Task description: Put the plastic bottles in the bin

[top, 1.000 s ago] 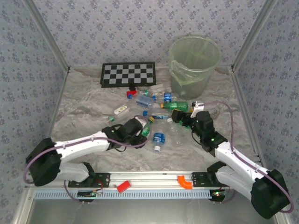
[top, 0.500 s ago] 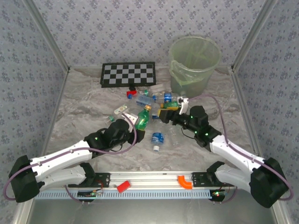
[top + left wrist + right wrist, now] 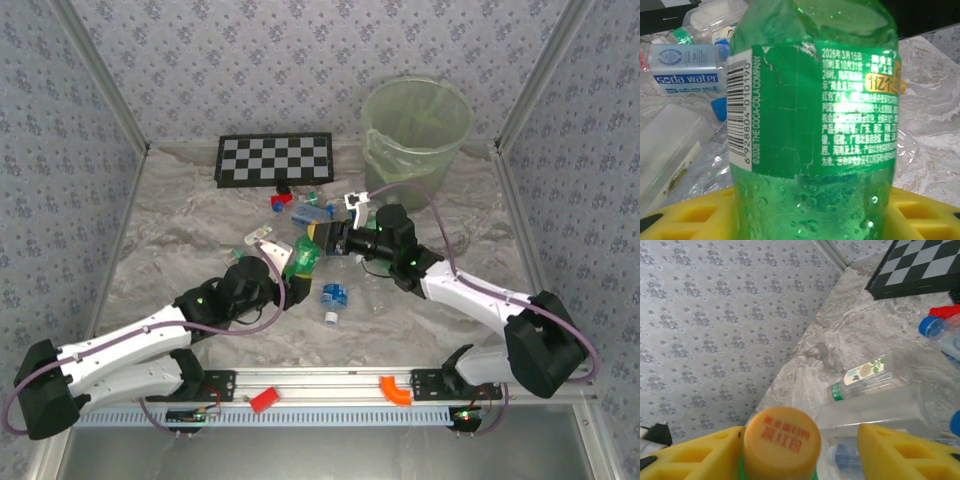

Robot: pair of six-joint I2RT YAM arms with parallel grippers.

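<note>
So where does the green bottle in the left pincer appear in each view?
Top external: centre, green bottle at the left pincer.
Left wrist: the bottle stands in the middle, above yellow pads.
Right wrist: an orange-capped bottle sits inside the right pincer; whether it is the same, I cannot tell.
Shared landmark: the marbled table.
</note>
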